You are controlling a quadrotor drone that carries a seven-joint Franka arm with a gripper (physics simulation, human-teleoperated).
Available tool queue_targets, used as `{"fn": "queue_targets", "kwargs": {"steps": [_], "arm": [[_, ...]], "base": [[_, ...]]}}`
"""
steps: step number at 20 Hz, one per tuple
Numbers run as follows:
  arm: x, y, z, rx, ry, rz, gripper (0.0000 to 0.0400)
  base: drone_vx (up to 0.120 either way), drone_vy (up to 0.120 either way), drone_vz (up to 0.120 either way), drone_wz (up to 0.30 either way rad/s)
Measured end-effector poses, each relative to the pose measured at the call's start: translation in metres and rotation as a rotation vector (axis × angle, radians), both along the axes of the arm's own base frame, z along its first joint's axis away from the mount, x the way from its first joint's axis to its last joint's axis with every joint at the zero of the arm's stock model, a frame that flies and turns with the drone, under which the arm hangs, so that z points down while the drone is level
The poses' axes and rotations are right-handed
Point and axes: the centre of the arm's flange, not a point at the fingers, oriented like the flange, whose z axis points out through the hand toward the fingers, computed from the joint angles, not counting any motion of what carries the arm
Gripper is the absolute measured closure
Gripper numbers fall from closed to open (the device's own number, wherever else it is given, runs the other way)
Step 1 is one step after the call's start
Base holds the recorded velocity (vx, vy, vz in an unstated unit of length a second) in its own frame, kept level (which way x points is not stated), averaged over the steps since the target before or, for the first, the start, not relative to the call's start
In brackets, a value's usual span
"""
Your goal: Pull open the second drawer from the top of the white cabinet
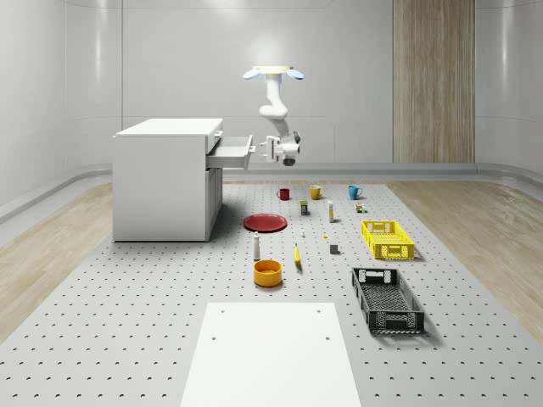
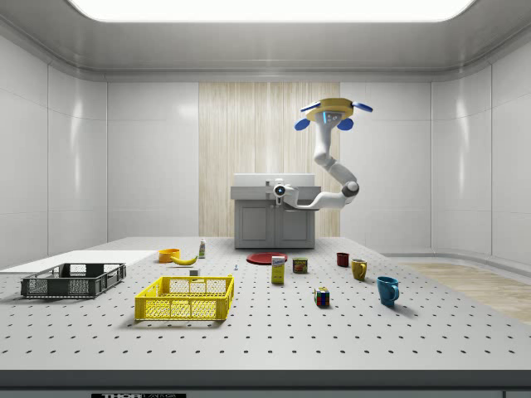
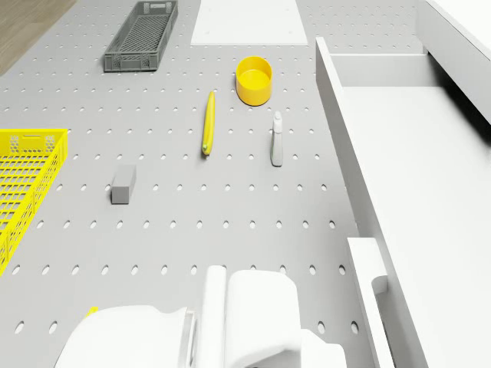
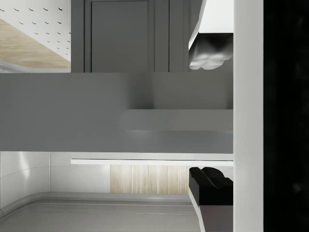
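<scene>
Pegboard flooring stretched below as my drone (image 1: 273, 74) hovered beside the white cabinet (image 1: 165, 178). My gripper (image 1: 264, 150) sat open at the drawer's handle (image 3: 381, 295). That drawer (image 1: 231, 151) stood well out; little pulling remained, I judged.

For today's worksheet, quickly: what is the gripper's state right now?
Gripper: open at the handle of the pulled-out drawer; drone hovers beside the white cabinet.
</scene>
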Motion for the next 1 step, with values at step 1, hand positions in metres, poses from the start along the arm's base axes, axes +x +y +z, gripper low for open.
{"fn": "queue_targets", "kwargs": {"steps": [1], "arm": [[0.0, 0.0, 0.0, 0.0, 0.0, 0.0, 0.0101]], "base": [[0.0, 0.0, 0.0, 0.0]]}}
